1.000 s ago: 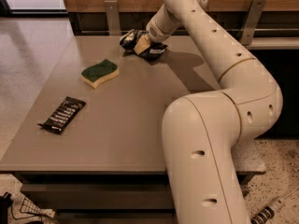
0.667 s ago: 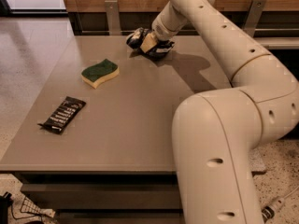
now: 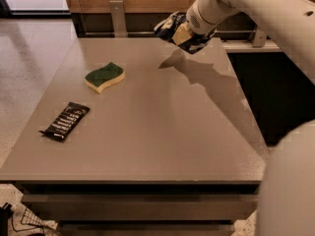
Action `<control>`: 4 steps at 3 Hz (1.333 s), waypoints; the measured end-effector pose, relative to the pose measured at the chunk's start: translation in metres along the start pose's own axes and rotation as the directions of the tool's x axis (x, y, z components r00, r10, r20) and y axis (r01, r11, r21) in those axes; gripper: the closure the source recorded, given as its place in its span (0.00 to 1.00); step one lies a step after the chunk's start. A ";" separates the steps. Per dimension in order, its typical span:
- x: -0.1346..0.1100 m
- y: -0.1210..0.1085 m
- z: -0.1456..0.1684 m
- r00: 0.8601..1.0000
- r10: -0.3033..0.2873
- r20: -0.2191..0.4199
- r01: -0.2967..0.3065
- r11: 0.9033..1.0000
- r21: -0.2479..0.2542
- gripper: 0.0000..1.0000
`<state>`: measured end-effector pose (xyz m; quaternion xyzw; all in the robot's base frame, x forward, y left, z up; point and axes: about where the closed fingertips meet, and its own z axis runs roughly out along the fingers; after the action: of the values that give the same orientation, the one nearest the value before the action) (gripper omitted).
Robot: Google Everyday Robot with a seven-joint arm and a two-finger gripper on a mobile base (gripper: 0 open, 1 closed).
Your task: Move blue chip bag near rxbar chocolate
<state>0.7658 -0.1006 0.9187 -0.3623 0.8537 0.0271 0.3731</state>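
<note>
Grey table (image 3: 162, 132): gripper (image 3: 183, 33), clamped on chip bag (image 3: 166, 27), now lifted above far edge; chocolate bar (image 3: 65, 121) well apart, carry pending.

The chip bag (image 3: 168, 26) is dark navy with white patches, clamped in the tan-padded gripper (image 3: 182, 34) above the far edge of the grey table (image 3: 162, 132). The bar (image 3: 65, 121) is black with rows of white text. The sponge (image 3: 104, 76) is green over yellow.
</note>
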 end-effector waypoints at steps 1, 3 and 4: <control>0.013 0.025 -0.037 0.998 -0.053 0.030 0.053 0.999 -0.009 1.00; 0.030 0.088 -0.103 0.966 -0.166 0.196 0.189 0.977 -0.103 1.00; 0.018 0.127 -0.118 0.923 -0.241 0.301 0.303 0.936 -0.179 1.00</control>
<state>0.6028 -0.0553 0.9633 -0.5102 0.7264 0.1199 0.4447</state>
